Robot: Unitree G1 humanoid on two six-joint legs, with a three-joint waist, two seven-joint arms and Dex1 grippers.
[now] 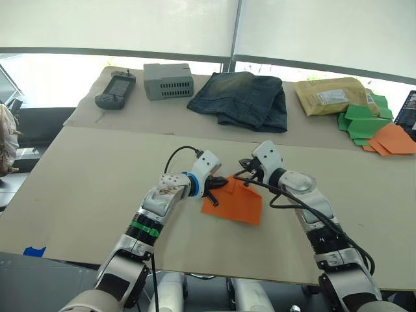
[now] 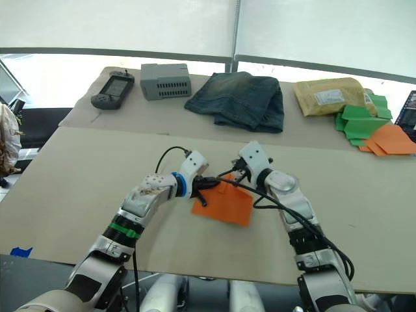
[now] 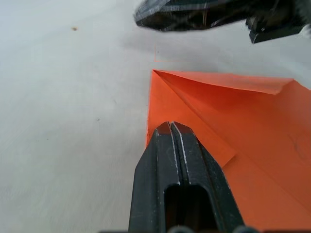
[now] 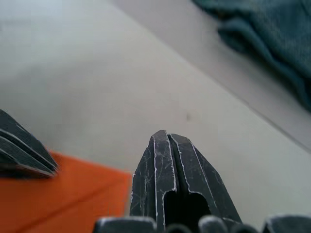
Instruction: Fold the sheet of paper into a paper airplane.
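The sheet of paper (image 1: 235,204) lies flat on the near table, bright orange, with two corners folded over into creased flaps (image 3: 218,104). My left gripper (image 1: 218,184) is shut, its tip (image 3: 170,128) resting on the paper's left edge beside one flap. My right gripper (image 1: 246,163) is shut too and hovers just past the paper's far corner, a short way from the left one. In the right wrist view its shut fingers (image 4: 166,145) point over bare table, with the orange paper (image 4: 73,194) off to one side.
On the far table lie a handheld controller (image 1: 116,90), a grey box (image 1: 168,80), folded jeans (image 1: 244,97), a tan padded envelope (image 1: 331,95), green paper shapes (image 1: 363,122) and more orange paper (image 1: 393,139). Bare tabletop surrounds the sheet.
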